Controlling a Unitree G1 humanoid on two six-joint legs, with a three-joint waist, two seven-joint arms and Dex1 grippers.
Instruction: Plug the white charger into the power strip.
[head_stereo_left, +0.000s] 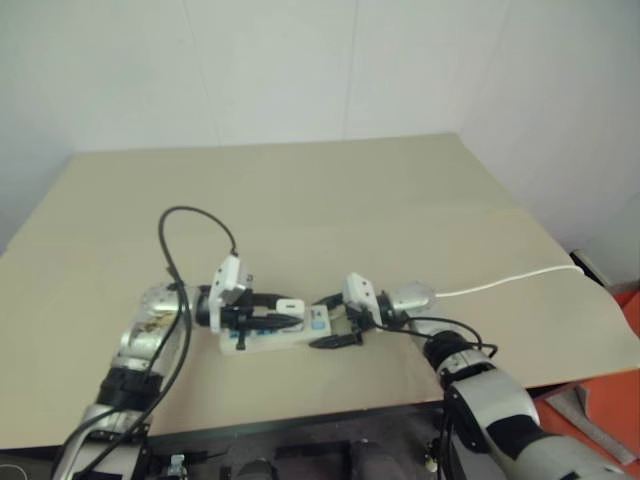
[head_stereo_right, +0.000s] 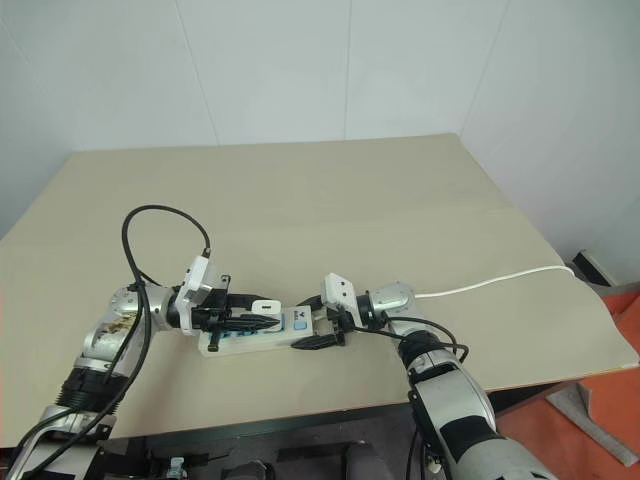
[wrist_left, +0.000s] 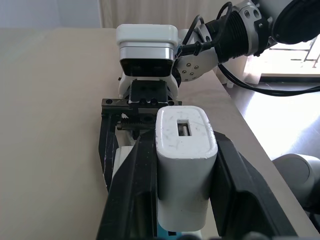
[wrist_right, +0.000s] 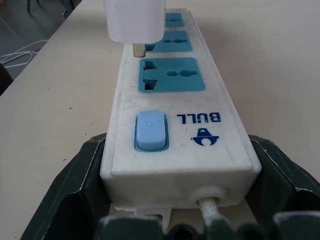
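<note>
Now I hold white charger (wrist_left: 185, 165) tight in left gripper (head_stereo_left: 262, 318), right above power strip's (wrist_right: 175, 130) socket nearest the switch, prongs down. Right gripper (head_stereo_left: 338, 320) clamps strip's cord end. I push straight down next.

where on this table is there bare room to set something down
The far half of the table, beyond the power strip and toward the wall, is bare. So is the right side past the thin white cord. The near middle is crowded: both grippers, the strip and the white charger.
</note>
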